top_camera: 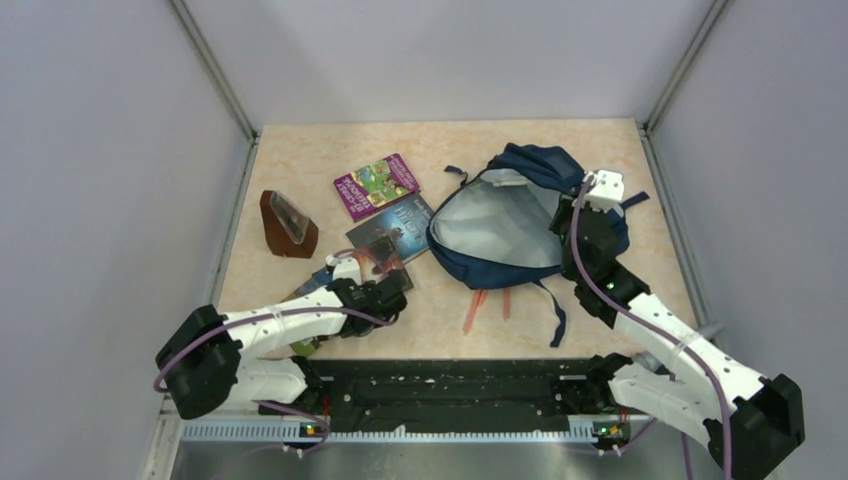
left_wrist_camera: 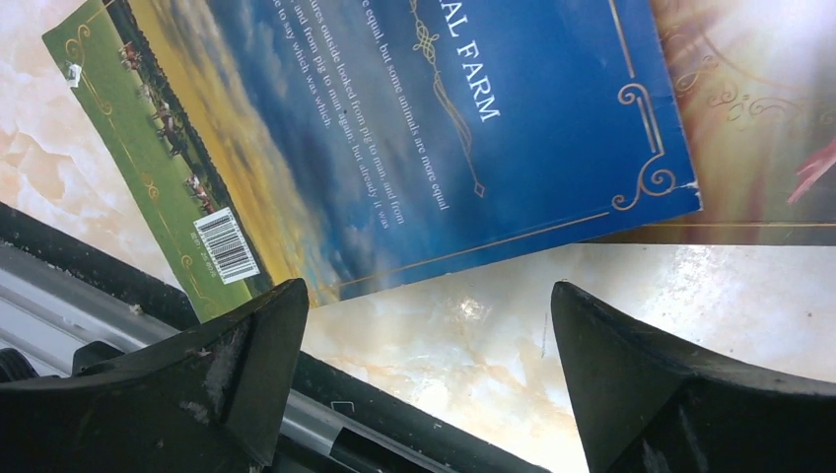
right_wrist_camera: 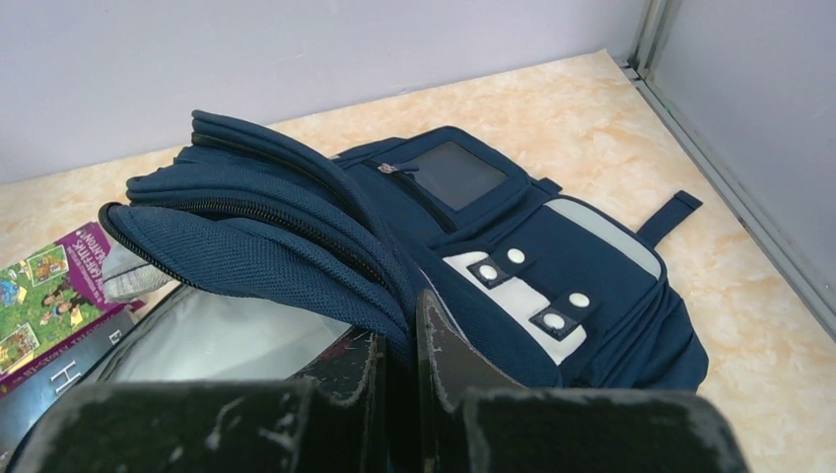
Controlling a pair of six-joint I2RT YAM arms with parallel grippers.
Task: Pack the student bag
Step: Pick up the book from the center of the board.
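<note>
The student bag (top_camera: 535, 165) lies towards the back right corner of the worktop (top_camera: 300, 160), a beige marble-patterned surface. It is 1 backpack of navy woven fabric, with a mesh-textured flap, a white patch carrying 4 round studs, a grey strip and a zip pocket. Its mouth gapes, showing a smooth silvery-grey lining. The right gripper (right_wrist_camera: 399, 340) has its 2 scuffed black fingers pressed together, pinching the edge of the bag's raised flap.

The left gripper (left_wrist_camera: 429, 305) is spread wide near the front edge, its 2 wedge-shaped fingers apart above bare worktop, just beside a glossy blue book (left_wrist_camera: 414, 128). That book overlaps a dark book (top_camera: 400, 225), and another dark book and a purple book (top_camera: 376, 185) lie behind both: 4 flat rectangular books. 1 brown wedge-shaped object (top_camera: 288, 226) sits near the left edge.
</note>
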